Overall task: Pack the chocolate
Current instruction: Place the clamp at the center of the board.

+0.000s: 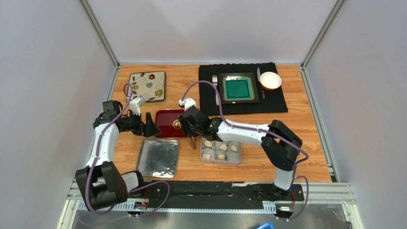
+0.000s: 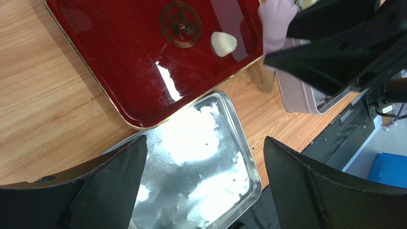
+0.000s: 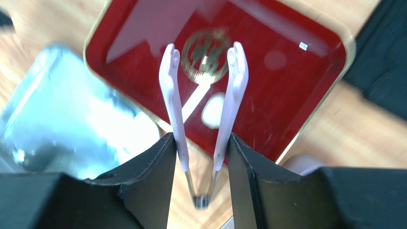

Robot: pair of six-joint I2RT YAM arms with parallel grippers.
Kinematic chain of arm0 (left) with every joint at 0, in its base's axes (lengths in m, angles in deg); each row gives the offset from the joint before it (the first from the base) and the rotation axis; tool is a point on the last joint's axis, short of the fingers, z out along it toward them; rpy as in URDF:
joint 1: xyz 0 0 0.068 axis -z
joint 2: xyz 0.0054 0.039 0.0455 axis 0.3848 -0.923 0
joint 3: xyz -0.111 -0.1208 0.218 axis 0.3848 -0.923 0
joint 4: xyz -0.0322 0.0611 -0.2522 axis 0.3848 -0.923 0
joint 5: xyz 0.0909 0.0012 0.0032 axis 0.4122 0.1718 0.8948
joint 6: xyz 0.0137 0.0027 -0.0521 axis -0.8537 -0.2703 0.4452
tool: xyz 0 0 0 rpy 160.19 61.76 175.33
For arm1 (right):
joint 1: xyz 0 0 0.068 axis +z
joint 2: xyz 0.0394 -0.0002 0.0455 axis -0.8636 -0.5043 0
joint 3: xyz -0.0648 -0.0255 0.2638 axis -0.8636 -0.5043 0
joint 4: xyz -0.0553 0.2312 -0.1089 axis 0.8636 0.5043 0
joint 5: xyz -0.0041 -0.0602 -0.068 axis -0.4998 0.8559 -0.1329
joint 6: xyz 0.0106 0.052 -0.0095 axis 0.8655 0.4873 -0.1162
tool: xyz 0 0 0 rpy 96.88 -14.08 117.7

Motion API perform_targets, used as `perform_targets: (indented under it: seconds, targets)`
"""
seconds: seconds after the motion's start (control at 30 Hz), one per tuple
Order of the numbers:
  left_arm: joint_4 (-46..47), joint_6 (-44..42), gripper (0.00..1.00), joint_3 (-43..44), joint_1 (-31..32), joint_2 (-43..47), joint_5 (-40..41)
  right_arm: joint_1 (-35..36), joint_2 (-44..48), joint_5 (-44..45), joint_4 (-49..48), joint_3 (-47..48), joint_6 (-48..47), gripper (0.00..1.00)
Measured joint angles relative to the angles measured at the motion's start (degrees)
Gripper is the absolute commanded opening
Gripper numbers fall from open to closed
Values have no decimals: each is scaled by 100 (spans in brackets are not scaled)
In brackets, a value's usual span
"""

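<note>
Holding a pair of white tongs (image 3: 234, 81) in my right pincer (image 3: 200, 143), jaws drawn in narrow on the handles close to the hinge. Tong arms stand apart with nothing pinched, out over the red tray (image 3: 296, 81). One chocolate lump (image 3: 213, 110) lies on the tray just beside the gold emblem (image 3: 206, 56). In the wrist view it shows between the two tong arms. That view is blurred, so I cannot tell tip height above the tray.

More chocolate (image 1: 223, 147) sits in paper cups inside the tin box (image 1: 220, 163), on the bench (image 1: 313, 162) at the tray's near right. Left pincer (image 2: 205, 143) gapes wide and holds nothing, over the tray's near left edge and the silver lid (image 2: 191, 129). The lid lies near of the tray, left of the box.
</note>
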Motion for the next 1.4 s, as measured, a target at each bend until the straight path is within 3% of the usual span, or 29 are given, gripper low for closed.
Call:
perform_targets:
  seconds: [0.47, 0.87, 1.13, 1.4]
  targets:
    - [-177, -107, 99, 0, -55, 101, -81, 597, 33, 372, 195, -780, 601, 58]
    - [-195, -111, 99, 0, -70, 149, -160, 769, 63, 680, 317, -800, 903, 59]
    - [-214, -111, 99, 0, -70, 151, -212, 1285, 81, 874, 546, -942, 1036, 52]
    - [-223, -109, 99, 0, -70, 149, -291, 1322, 149, 1213, 592, -1075, 1099, 42]
